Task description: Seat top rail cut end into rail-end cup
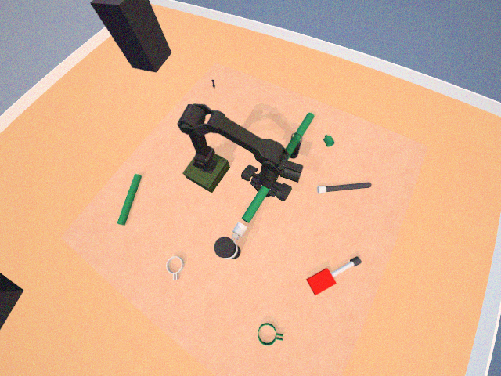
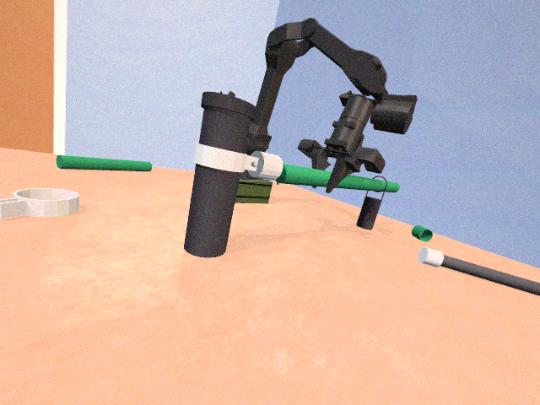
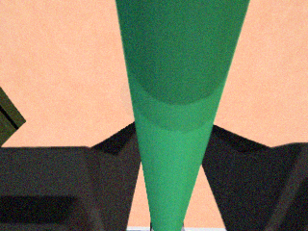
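Note:
The green top rail (image 1: 255,204) (image 2: 300,174) (image 3: 178,159) is held off the ground by my gripper (image 2: 322,185) (image 3: 174,127), shut around it along its length. Its far part passes through the wire loop (image 2: 380,176) on the small dark post (image 2: 369,213). The white rail-end cup (image 1: 239,229) (image 2: 268,165) hangs on the white brace band (image 2: 218,158), on the upper part of the big dark post (image 2: 211,209), below its cap (image 1: 225,247) (image 2: 226,102). In the top view a small gap shows between cut end and cup; the exterior view shows them overlapping, with the cut end hidden.
A shorter green rod (image 1: 130,199) (image 2: 105,164) and a loose white band (image 1: 169,270) (image 2: 54,207) lie left. A dark rod with a white end (image 1: 347,186) (image 2: 483,272), a small green cup (image 1: 329,140) (image 2: 418,232) and a red block (image 1: 320,281) lie right.

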### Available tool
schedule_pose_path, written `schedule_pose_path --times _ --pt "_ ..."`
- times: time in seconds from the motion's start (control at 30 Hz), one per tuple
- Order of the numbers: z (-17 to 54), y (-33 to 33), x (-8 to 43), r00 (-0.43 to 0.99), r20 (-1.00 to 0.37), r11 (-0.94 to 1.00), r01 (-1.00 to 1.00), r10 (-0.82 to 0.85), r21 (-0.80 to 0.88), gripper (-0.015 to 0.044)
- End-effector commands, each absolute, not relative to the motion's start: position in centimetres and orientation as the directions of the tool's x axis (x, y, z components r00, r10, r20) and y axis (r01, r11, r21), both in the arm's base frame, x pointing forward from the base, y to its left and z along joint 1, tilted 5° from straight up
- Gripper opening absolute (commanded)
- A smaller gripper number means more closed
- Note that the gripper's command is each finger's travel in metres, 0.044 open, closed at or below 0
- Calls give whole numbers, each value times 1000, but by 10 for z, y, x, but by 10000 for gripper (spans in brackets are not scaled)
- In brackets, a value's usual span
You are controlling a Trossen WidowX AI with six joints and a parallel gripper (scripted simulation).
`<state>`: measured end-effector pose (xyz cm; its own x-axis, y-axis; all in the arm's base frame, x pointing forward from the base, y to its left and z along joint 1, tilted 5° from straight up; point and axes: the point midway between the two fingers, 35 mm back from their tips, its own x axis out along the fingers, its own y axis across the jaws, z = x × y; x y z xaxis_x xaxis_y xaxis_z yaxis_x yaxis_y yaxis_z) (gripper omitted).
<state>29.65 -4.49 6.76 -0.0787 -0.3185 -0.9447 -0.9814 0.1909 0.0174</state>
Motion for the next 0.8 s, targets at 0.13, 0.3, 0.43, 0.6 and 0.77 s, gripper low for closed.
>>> schedule_pose_path --times 0.13,0.3,0.43,0.6,0.77 --pt "67 -45 297 -78 -945 190 -982 -317 17 0" --pt "68 -45 297 -78 -945 190 -982 -317 17 0" --pt "69 -46 297 -78 -945 190 -982 -317 17 0" --pt "73 -47 299 -78 -945 190 -982 -318 17 0" --pt "75 -48 301 -78 -945 190 -982 -318 17 0"
